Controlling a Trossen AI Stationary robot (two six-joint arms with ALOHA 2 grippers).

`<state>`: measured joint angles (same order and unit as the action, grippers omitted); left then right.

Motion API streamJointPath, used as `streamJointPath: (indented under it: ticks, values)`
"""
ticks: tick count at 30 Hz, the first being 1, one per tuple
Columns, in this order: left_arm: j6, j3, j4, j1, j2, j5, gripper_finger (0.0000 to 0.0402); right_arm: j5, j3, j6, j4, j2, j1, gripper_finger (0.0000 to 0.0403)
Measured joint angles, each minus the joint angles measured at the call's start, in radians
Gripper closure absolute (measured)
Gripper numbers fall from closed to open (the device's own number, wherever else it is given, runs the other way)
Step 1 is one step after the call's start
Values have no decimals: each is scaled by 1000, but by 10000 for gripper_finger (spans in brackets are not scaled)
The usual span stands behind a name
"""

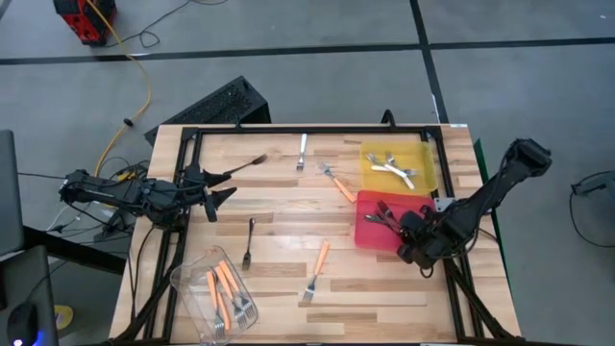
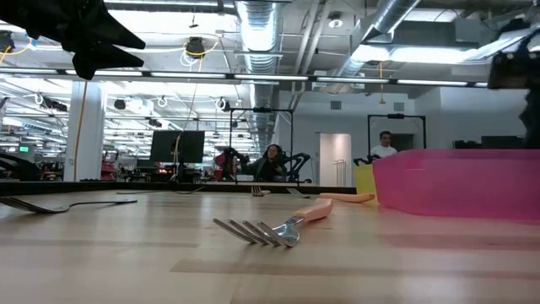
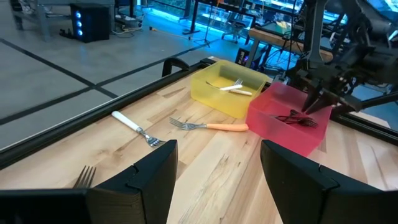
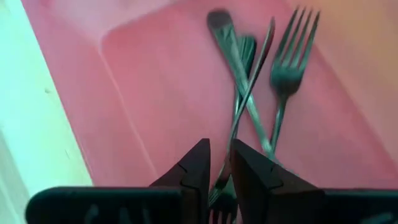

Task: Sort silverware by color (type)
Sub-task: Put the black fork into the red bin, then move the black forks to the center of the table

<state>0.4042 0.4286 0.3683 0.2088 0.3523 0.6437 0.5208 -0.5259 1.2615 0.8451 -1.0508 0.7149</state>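
Spanning most of the high view, wood counter w/ forks scattered on it. Red tray sits at its right side, yellow tray just behind, touching it; clear tub at front-left corner.

Right claw is down in the red tray, fingers a narrow gap apart, w/ a dark fork lying in that gap; can't tell if it's gripped or let go. 2 more dark forks cross it on the tray floor.

Left claw hangs above the counter's left side, fingers part open, nothing betw them.

White forks lie in the yellow tray; another white-handled fork lies near the back edge. Orange forks are bunched in the tub. Loose on the counter: orange fork just left of the trays, orange fork at front centre, dark fork beside the tub, dark fork back-left near the left claw.
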Motion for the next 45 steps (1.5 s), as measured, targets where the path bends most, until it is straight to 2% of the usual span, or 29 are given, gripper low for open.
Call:
streamJointPath:
  ticks: [8,14,17,25,29,34,45]
  values:
    - [-7,0,0,0,0,0,187,13,-139,-166,85,0,-84,314]
    - [35,0,-1,-4,7,0,187,21,-232,-321,67,0,-144,314]
    - [94,19,33,-42,40,13,187,30,-267,-400,33,0,-172,314]
    - [118,200,180,-228,306,-84,187,29,-289,-508,-41,0,-222,314]
    - [54,319,287,-368,473,-221,187,28,-289,-511,-64,0,-226,314]
    - [-90,404,343,-538,648,-373,187,19,-289,-511,-81,0,-224,314]
    - [-306,427,376,-811,874,-400,187,0,-289,-511,-93,-2,-224,314]
